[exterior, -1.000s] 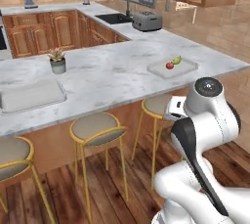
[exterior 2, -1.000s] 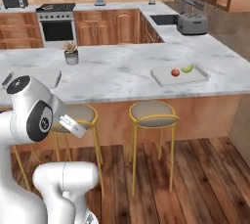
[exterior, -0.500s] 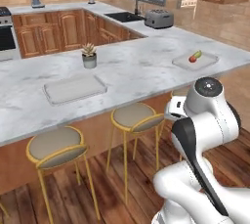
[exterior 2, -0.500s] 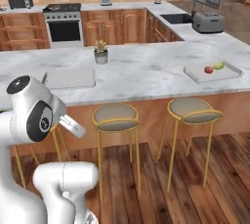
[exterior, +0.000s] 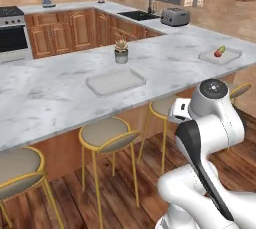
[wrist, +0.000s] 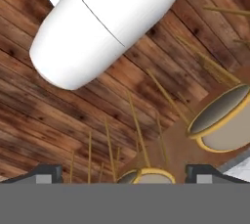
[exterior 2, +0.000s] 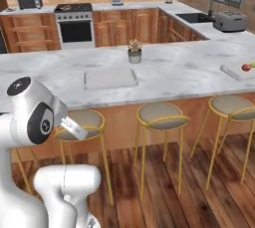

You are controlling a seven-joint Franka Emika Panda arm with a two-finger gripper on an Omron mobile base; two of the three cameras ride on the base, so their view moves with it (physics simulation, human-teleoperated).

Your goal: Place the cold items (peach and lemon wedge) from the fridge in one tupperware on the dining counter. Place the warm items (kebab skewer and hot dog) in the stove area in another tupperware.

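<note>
The hand view looks down past the released end effector (wrist: 124, 174) at stools (wrist: 222, 120) on the wood floor. An empty tupperware (exterior: 115, 81) lies long side along the bench (exterior: 45, 98), beside a potted plant (exterior: 121, 51); another tupperware (exterior: 220, 55) holds peach (exterior: 218, 52) and lemon wedge (exterior: 222, 49), well apart from it

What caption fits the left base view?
Empty tupperware beside a potted plant on the marble counter, stools below.

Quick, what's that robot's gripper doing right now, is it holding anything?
Gripper: open and holding nothing; its two tips stand wide apart, pointing down at the wooden floor.
</note>
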